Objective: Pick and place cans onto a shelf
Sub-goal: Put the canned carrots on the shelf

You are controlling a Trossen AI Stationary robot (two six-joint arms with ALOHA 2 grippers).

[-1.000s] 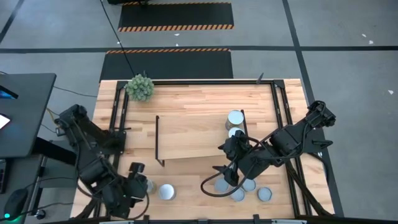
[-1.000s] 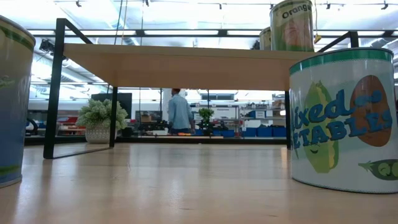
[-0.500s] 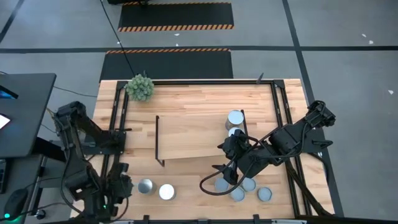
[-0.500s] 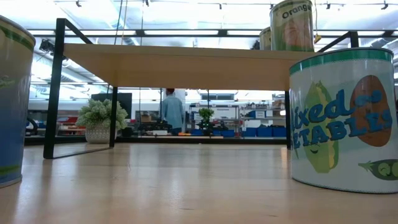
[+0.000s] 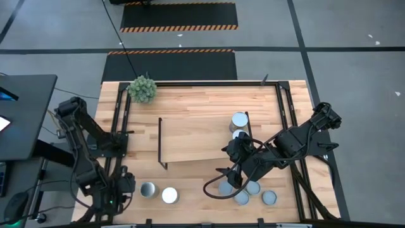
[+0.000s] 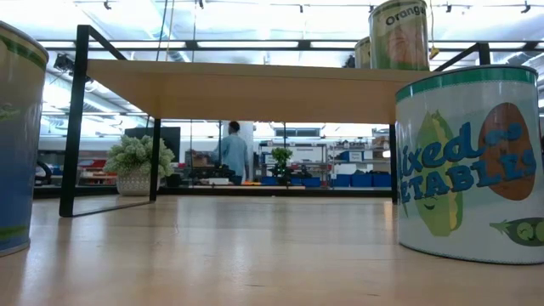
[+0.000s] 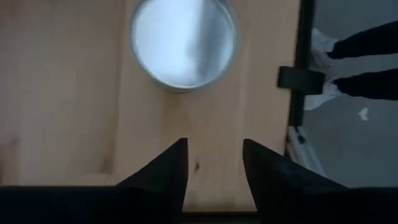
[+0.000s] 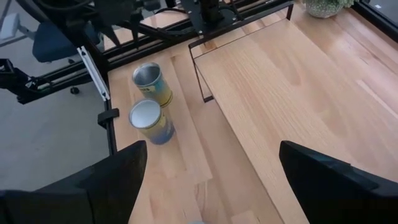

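The cans are sitting in 3 groups, and by my count 2 of 8 are already placed. Those 2 point(image 5: 239, 120) are standing on the shelf point(image 5: 190, 139), at its right end, touching or nearly so; the nearer one is partly hidden by the right arm. In the low view one of them shows above the board, labelled in orange.

6 are waiting on the bench point(image 5: 202, 101). 2 are standing side by side near the front left: a grey-topped can point(image 5: 148, 189) and a white-topped can point(image 5: 169, 195). About 4 more point(image 5: 253, 192) are clustering at the front right, beneath the right arm, so that count is uncertain.

The left pincer point(image 7: 213, 163) is hovering low at the front-left corner, its fingers spread and holding nothing, with the grey-topped can just ahead of it in the left wrist view. The right pincer point(image 8: 205, 180) is hanging above the front-right cluster, spread wide and empty, facing across the shelf.

I judge the job roughly 1 quarter done, with neither arm carrying anything.
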